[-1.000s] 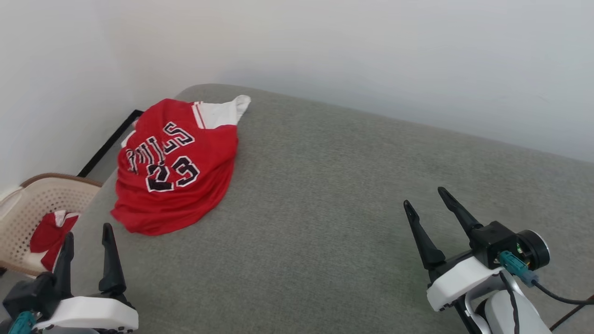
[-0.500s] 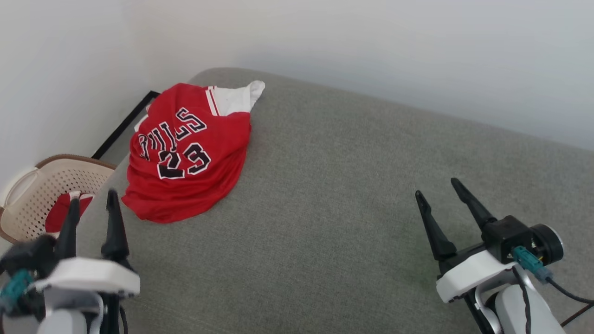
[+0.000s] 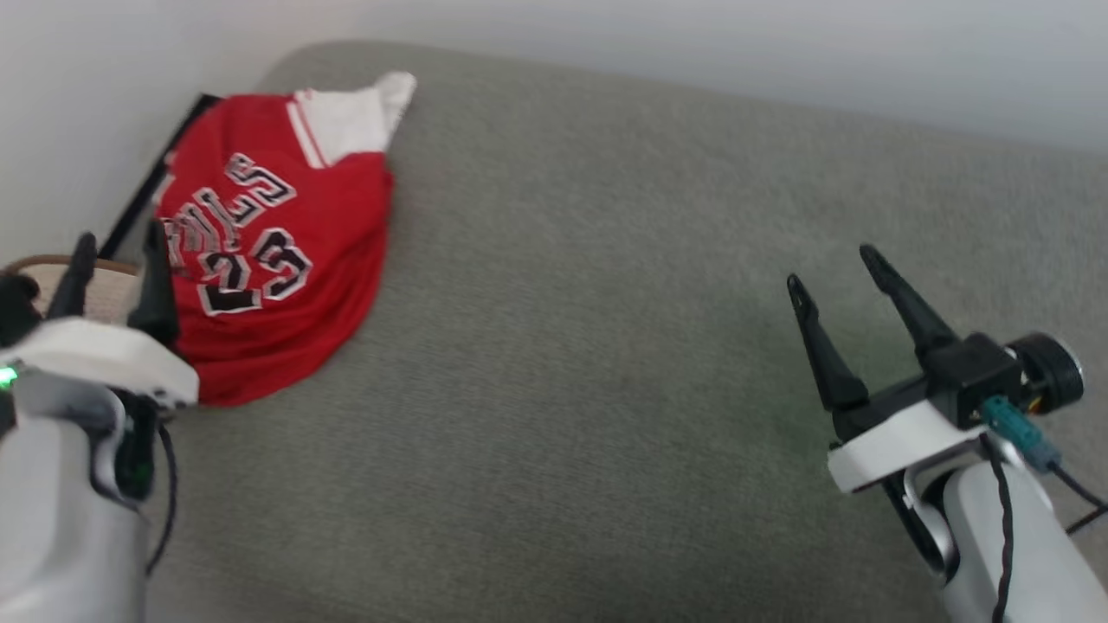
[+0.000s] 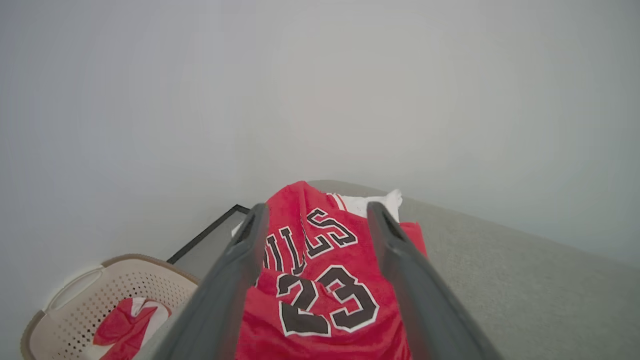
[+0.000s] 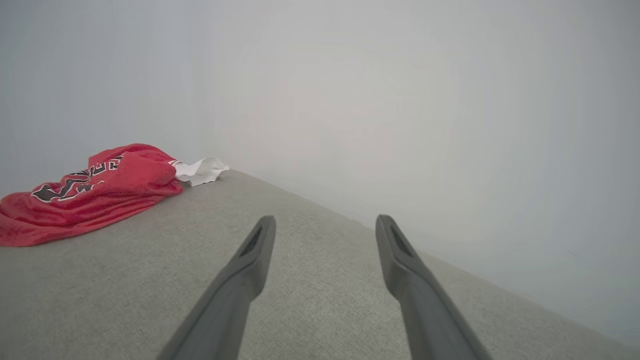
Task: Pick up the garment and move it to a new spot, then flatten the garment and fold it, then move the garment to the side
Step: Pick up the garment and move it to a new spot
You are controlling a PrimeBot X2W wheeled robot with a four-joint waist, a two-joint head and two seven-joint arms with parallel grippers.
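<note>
The garment (image 3: 277, 234), a red jersey with a white sleeve and black "23" lettering, lies crumpled at the far left corner of the grey cushioned surface (image 3: 589, 363). My left gripper (image 3: 121, 238) hovers open at the garment's near left edge, its fingers pointing at the fabric; in the left wrist view the garment (image 4: 325, 280) shows between the two open fingers (image 4: 235, 280). My right gripper (image 3: 835, 264) stands open above bare cushion far to the right, holding nothing. From the right wrist view the garment (image 5: 95, 192) lies low at the far left.
A beige perforated laundry basket (image 4: 80, 305) with another red-and-white cloth (image 4: 125, 325) in it stands beside the surface's left end. White walls close in behind and to the left. A black frame edge (image 3: 143, 195) runs along the wall by the garment.
The head camera has tilted down and turned, shifting the whole picture. My left gripper has moved forward to the garment's near edge. The right gripper stays open, little changed.
</note>
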